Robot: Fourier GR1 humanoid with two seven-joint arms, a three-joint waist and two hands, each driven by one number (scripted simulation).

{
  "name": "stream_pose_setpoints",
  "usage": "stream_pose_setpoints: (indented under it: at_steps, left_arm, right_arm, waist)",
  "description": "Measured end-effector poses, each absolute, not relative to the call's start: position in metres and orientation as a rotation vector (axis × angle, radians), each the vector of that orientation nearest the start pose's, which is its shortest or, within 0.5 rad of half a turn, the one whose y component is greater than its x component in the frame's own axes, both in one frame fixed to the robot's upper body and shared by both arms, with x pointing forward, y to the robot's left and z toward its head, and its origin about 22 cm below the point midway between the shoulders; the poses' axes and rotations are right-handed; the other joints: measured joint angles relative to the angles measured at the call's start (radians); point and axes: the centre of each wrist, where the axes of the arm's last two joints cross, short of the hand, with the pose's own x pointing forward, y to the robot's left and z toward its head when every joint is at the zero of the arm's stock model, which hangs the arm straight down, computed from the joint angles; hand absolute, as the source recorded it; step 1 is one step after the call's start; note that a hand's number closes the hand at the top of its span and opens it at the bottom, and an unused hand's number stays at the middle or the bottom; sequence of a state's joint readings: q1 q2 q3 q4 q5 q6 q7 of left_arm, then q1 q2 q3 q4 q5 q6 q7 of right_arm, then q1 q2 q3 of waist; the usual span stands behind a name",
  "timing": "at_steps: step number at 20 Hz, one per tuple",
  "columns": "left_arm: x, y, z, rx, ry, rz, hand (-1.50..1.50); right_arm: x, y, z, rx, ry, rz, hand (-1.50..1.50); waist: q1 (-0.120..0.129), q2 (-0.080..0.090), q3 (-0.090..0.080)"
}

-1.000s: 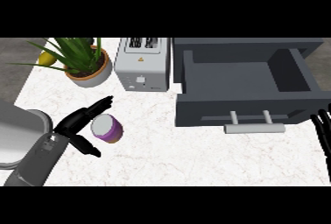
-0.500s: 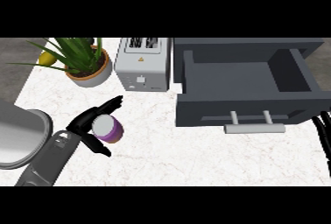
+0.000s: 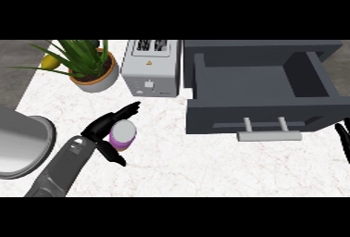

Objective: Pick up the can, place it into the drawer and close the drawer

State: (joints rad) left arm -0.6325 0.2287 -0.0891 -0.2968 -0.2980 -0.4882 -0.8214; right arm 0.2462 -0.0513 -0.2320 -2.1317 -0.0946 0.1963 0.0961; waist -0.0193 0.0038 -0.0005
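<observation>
Because the can [image 3: 123,135] stands tilted on the table [image 3: 205,162], well to the left of the drawer [image 3: 263,99], your left robot hand [image 3: 104,130] has to take it from the side: its fingers reach past the can's far side and the thumb sits at the near side, so the can is bracketed. I judge the fingers spread apart around it, not yet clamped. The drawer is pulled open, its handle [image 3: 269,135] facing you, so the cavity is ready for a drop from above. Of the right robot hand [image 3: 344,141] only a dark sliver shows at the right edge; you cannot tell its fingers' state. Next you would close on the can, then lift.
</observation>
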Motion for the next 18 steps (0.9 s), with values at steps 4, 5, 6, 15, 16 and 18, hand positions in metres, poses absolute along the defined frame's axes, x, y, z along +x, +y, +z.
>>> stream_pose_setpoints:
  at_steps: [4, 5, 6, 15, 16, 18]
  left_arm:
    - [0.337, 0.267, -0.092, -0.466, -1.466, -0.736, 1.50]
    - [0.336, 0.265, -0.092, -0.475, -1.463, -0.734, 1.50]
    - [0.336, 0.261, -0.093, -0.485, -1.465, -0.728, 1.50]
    - [0.332, 0.267, -0.095, -0.407, -1.502, -0.480, 1.50]
    - [0.327, 0.274, -0.098, -0.341, -1.524, -0.391, 1.50]
    - [0.322, 0.290, -0.100, -0.203, -1.564, -0.210, 1.50]
  right_arm:
    - [0.154, -0.300, 0.093, -0.160, -1.814, 0.007, -1.50]
    - [0.153, -0.299, 0.094, -0.159, -1.812, 0.005, -1.50]
    - [0.151, -0.300, 0.093, -0.158, -1.813, 0.003, -1.50]
    - [0.148, -0.301, 0.095, -0.170, -1.809, -0.028, -1.50]
    - [0.147, -0.302, 0.095, -0.177, -1.810, -0.030, -1.50]
    - [0.143, -0.305, 0.094, -0.192, -1.806, -0.038, -1.50]
  waist:
    - [0.002, -0.002, 0.001]
    - [0.004, -0.003, 0.001]
    - [0.005, -0.003, 0.002]
    - [0.023, -0.008, 0.001]
    - [0.030, -0.009, 0.001]
    - [0.040, -0.011, 0.002]
